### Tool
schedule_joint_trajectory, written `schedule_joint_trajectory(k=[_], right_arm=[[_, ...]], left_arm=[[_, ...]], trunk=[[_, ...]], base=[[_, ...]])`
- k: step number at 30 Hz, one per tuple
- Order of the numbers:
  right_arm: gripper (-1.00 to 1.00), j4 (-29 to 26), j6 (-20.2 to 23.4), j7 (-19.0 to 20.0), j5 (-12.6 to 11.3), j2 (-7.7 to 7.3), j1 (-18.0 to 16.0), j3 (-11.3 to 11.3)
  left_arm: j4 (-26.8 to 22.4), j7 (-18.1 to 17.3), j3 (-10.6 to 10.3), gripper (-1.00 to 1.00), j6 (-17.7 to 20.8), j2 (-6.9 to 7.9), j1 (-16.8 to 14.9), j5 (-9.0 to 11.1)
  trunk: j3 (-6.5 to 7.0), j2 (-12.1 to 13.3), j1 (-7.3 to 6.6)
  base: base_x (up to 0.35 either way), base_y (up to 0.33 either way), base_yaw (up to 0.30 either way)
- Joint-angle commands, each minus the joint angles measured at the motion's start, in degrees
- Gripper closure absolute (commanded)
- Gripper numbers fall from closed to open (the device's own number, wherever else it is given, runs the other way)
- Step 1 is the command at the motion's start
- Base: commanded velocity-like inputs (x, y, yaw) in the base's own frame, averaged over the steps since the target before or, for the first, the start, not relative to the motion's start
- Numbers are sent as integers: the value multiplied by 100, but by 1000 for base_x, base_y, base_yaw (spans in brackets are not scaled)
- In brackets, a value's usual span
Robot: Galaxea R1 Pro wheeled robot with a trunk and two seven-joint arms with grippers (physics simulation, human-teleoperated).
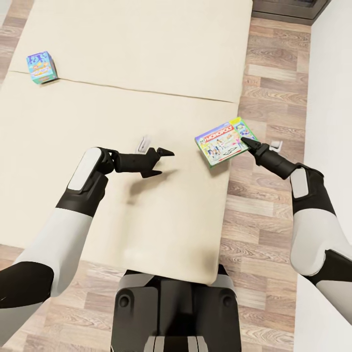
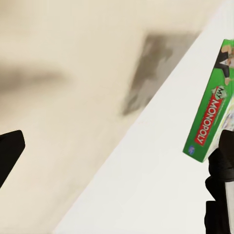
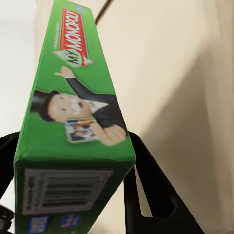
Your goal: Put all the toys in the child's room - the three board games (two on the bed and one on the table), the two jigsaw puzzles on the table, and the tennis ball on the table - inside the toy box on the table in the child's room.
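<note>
The robot's right gripper pinches the green-edged printed game box reading "Monopoly" at the bed's right edge, near the middle of that side, the box overhanging the wood-plank floor. In the right wrist view the dark fingers stand on either side of the box's green edge, one at each face, with the barcode end nearest the camera. Whether the box rests on the mattress or hangs just above it cannot be told.

The left gripper hovers over the middle of the large low bed with its plain beige mattress, its two black fingers spread apart and holding nothing; its shadow falls on the mattress beside it. From the left wrist view the Monopoly box shows its green side past the mattress's rim, with the right arm's dark wrist below it.

A small flat blue printed game box lies near the bed's left edge, by the mattress seam, well apart from both grippers. A white wall runs along the floor strip to the right.
</note>
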Motion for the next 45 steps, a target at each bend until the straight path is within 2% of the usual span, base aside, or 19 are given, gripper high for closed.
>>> schedule_joint_trajectory(k=[1,21,31,45], right_arm=[[100,2,31,10,-15,0,5,-12],[100,6,25,11,-17,4,66,-12],[100,10,20,17,-24,8,174,-16],[100,13,19,13,-33,20,328,-20]], left_arm=[[0,57,-13,-100,-9,4,-3,60],[49,60,-30,-100,-13,4,-3,59],[287,55,-33,-100,-19,4,-3,57],[362,51,-34,-100,-24,4,-3,56]], trunk=[[16,38,-21],[375,841,-461],[555,1242,-680],[806,1803,-988]], base=[[0,0,0],[0,0,0],[0,0,0],[0,0,0]])
